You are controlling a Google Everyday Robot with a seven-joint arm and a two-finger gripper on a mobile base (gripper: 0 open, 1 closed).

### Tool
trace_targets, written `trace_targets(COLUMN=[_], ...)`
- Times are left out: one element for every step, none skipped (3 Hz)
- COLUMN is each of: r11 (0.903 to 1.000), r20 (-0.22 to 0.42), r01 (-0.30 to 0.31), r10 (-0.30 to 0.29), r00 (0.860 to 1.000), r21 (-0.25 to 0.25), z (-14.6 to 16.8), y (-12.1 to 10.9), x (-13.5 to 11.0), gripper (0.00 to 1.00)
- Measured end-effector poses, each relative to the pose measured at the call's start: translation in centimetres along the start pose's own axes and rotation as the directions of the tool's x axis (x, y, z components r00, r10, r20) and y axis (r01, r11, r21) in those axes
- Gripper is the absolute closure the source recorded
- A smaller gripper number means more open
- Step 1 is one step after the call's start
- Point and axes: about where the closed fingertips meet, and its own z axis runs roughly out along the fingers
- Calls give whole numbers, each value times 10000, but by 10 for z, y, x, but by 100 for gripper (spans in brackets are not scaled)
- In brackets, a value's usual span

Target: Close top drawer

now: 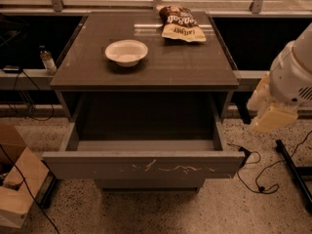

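Note:
The top drawer point(146, 165) is pulled far out of the grey cabinet point(146, 77). Its wide flat front has whitish squiggly scratches, and the inside looks empty. My gripper is in view. Its cream fingers and my white arm point(287, 82) show at the right edge, beside the cabinet's right side and above the drawer's right front corner, not touching it.
A white bowl point(126, 51) and a chip bag point(181, 23) lie on the cabinet top. A small bottle point(47, 60) stands on a ledge at left. A cardboard box point(14, 189) sits on the floor at lower left. Cables point(258, 179) and a stand leg lie at lower right.

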Motion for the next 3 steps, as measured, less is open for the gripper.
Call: trace_targets(r11=[9987, 9934, 9926], r20=[196, 735, 616], r01=[44, -77, -125], r10=[-34, 162, 201], r00=[9998, 9972, 9979], r21=[-500, -1143, -1208], z=[41, 101, 105], y=[20, 45, 46], x=[12, 33, 35], gripper=[81, 100, 100])
